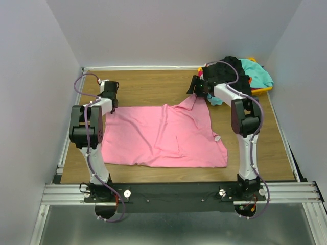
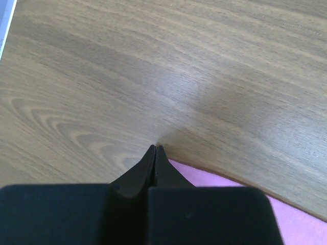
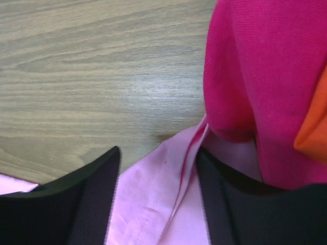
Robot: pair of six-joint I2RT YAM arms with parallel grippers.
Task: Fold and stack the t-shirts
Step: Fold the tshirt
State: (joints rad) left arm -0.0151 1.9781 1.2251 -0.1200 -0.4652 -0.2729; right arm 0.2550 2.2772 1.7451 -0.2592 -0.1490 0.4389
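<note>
Black fingers, creased pink t-shirt

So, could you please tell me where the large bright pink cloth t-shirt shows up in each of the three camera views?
Top external: the large bright pink cloth t-shirt lies spread out mid-table, between both arms.
Left wrist: its edge fills the bottom right corner, beside the shut left gripper.
Right wrist: its pale pink folds sit bottom centre, inside the open right gripper.
Shared landmark: the wood-grain table top.
</note>
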